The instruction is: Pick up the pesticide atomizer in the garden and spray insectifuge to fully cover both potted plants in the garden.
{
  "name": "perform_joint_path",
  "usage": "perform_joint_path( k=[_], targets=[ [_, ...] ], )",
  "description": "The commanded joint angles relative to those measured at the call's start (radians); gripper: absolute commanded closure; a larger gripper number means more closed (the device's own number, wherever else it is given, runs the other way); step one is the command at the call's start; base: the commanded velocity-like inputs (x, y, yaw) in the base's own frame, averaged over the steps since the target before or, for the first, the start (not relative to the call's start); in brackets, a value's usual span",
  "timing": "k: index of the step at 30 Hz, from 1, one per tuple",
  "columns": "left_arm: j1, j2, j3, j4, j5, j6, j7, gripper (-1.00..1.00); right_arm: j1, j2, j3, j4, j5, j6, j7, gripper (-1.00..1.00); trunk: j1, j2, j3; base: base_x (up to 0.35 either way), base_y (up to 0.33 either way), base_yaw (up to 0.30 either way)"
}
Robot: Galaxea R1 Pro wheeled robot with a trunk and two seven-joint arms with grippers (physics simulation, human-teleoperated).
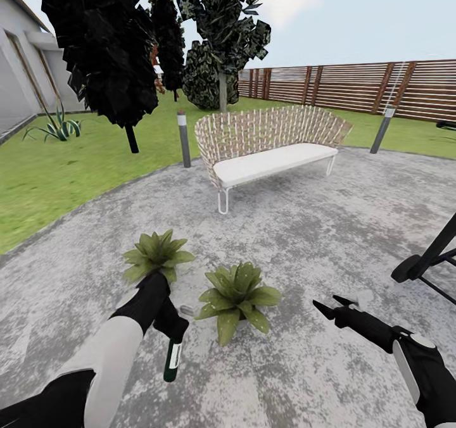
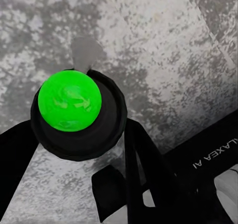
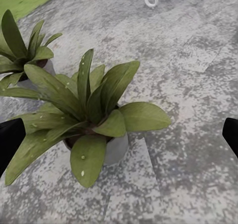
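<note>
The pesticide atomizer [image 1: 172, 358], a slim dark-green bottle with a white label, hangs from my left gripper [image 1: 171, 330], which is shut on its upper part. In the left wrist view I see the atomizer [image 2: 70, 101] end-on as a bright green round face in a dark ring, between black fingers [image 2: 15, 154]. Two potted plants stand on the paving: one [image 1: 157, 254] just beyond my left hand, the other [image 1: 237, 295] to its right. My right gripper [image 1: 335, 304] is open, right of that plant. The right wrist view faces the nearer plant [image 3: 94, 119], with the other plant [image 3: 22, 55] behind.
A wicker bench [image 1: 266, 143] with a white cushion stands ahead on the round grey paving [image 1: 329, 225]. Grey bollard lamps [image 1: 183, 138] [image 1: 382, 130] flank it. A black grill leg [image 1: 430, 260] reaches in at the right. Lawn [image 1: 57, 175], dark trees and a slat fence [image 1: 354, 86] lie beyond.
</note>
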Motion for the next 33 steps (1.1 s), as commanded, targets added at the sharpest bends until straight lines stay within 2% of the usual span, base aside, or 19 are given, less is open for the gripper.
perform_joint_path(
  k=[1, 6, 18, 25, 28, 33],
  targets=[
    [0.001, -0.002, 0.008, -0.002, -0.009, 0.006, -0.008, 1.0, -0.001, 0.0, -0.001, 0.0, -0.007, 0.01, 0.004, -1.0, 0.0, 0.0, -0.001, 0.0, 0.0, 0.0],
    [0.003, -0.002, 0.009, -0.003, 0.047, 0.006, -0.006, 1.0, -0.001, 0.0, -0.001, -0.002, -0.007, 0.01, 0.004, -1.0, 0.0, 0.0, -0.001, -0.057, -0.04, 0.0],
    [0.003, -0.002, 0.01, -0.004, 0.053, 0.006, -0.006, 1.0, -0.001, 0.0, -0.001, -0.005, -0.007, 0.01, 0.004, -1.0, 0.0, 0.0, -0.001, -0.196, -0.186, 0.0],
    [0.003, -0.002, 0.012, -0.005, 0.067, 0.006, -0.006, 1.0, -0.001, 0.0, -0.001, -0.005, -0.007, 0.01, 0.004, -1.0, 0.0, 0.0, -0.001, 0.191, -0.194, 0.026],
    [0.003, -0.001, 0.011, -0.004, 0.083, 0.006, -0.005, 1.0, -0.001, 0.0, -0.001, -0.005, -0.007, 0.01, 0.004, -1.0, 0.0, 0.0, -0.001, 0.148, -0.077, 0.219],
    [0.003, 0.002, 0.01, -0.003, 0.088, 0.006, -0.005, 1.0, -0.001, 0.0, -0.001, -0.005, -0.007, 0.01, 0.005, -1.0, 0.0, 0.0, -0.001, 0.021, -0.011, 0.268]
  ],
)
